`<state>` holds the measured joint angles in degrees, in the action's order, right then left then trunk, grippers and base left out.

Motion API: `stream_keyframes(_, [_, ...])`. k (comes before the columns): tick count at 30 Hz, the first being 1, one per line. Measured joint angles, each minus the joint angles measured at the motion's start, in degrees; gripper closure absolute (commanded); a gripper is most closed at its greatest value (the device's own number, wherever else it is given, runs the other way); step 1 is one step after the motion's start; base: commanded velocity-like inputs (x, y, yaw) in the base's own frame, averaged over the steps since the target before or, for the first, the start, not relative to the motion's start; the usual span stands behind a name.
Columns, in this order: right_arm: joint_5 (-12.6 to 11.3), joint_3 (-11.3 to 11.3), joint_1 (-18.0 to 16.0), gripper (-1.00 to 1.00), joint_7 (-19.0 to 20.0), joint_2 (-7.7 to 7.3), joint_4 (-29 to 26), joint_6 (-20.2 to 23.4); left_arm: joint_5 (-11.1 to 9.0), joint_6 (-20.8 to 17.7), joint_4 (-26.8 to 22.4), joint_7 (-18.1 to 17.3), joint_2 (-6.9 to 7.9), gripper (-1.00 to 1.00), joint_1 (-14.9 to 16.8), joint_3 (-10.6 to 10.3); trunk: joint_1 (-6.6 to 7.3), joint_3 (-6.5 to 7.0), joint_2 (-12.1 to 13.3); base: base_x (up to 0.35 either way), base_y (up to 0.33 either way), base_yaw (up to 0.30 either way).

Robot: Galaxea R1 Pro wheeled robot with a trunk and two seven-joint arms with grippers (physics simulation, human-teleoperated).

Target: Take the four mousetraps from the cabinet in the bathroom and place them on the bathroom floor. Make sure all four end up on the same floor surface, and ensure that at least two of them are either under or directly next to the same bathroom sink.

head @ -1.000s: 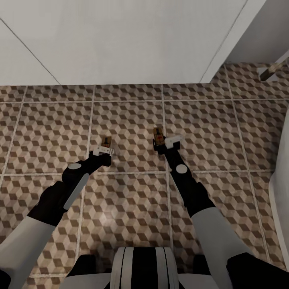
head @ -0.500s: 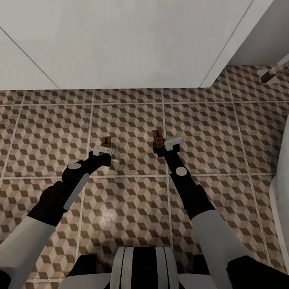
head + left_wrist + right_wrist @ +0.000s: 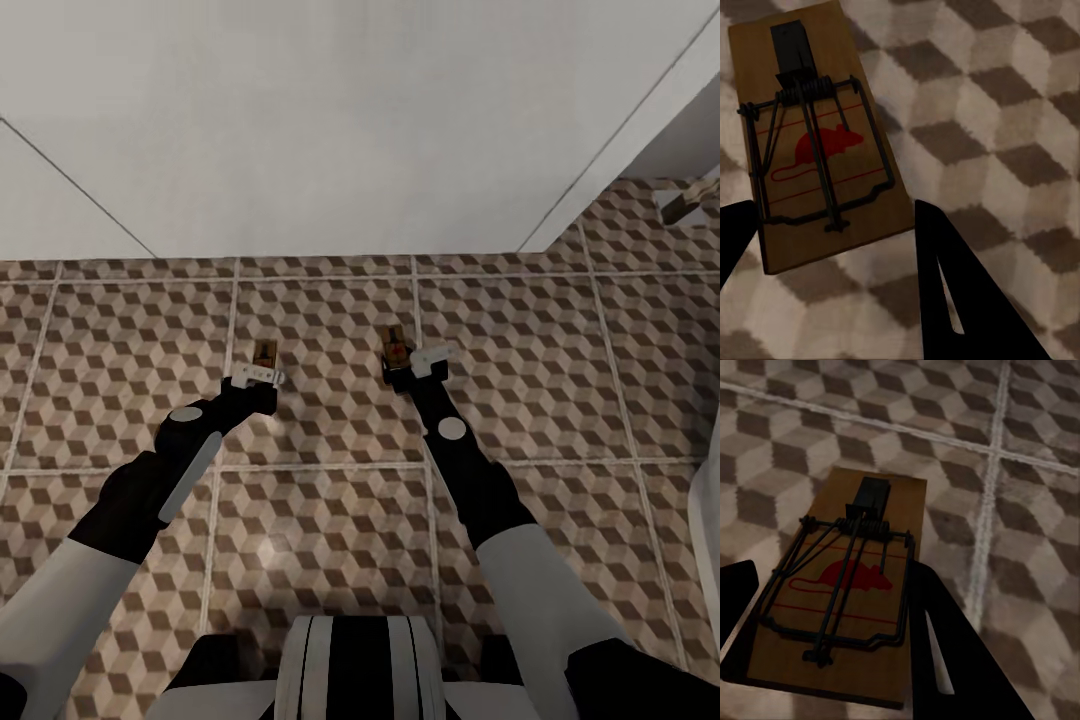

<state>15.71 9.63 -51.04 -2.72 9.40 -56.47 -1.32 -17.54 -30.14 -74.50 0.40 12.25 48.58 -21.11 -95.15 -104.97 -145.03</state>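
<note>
Each gripper holds one mousetrap a little above the bathroom floor (image 3: 330,520), short of the white sink unit (image 3: 350,120). My left gripper (image 3: 260,374) is shut on a tan-wood mousetrap (image 3: 265,350). In the left wrist view the mousetrap (image 3: 817,142), printed with a red mouse, sits between the dark fingers of that gripper (image 3: 832,214). My right gripper (image 3: 405,368) is shut on the other mousetrap (image 3: 395,343). The right wrist view has this mousetrap (image 3: 847,585) clamped across its width by the gripper (image 3: 831,574), beside a grout line.
The white unit spans the far side of the head view. A white curved fixture (image 3: 712,500) stands at the right edge, and a small grey-and-tan object (image 3: 690,200) lies at the far right. Open tile stretches to both sides of the arms.
The whole head view has shifted: the white unit looms larger and the tiles have slid toward me. Both grippers and their mousetraps hold the same place in the picture.
</note>
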Motion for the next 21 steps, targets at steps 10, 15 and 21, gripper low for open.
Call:
stream_keyframes(10, [-0.08, 0.0, 0.0, 1.0, 0.0, 0.0, 0.26, 0.0, 0.0, 0.0, 0.07, 0.0, 0.0, 1.0, 0.0, 0.0, 0.0, 0.0, 0.0, 0.062, 0.01, 0.0])
stream_keyframes(15, [-0.09, 0.0, 0.0, 1.0, 0.0, 0.0, 0.39, 0.0, 0.0, 0.0, 0.12, 0.0, 0.0, 1.0, 0.0, 0.0, 0.01, 0.0, 0.0, 0.212, 0.0, 0.0])
stream_keyframes(21, [-0.09, 0.0, 0.0, 1.0, 0.0, 0.0, 0.44, 0.0, 0.0, 0.0, 0.13, 0.0, 0.0, 1.0, 0.0, 0.0, -0.01, 0.0, 0.0, 0.06, 0.0, 0.0])
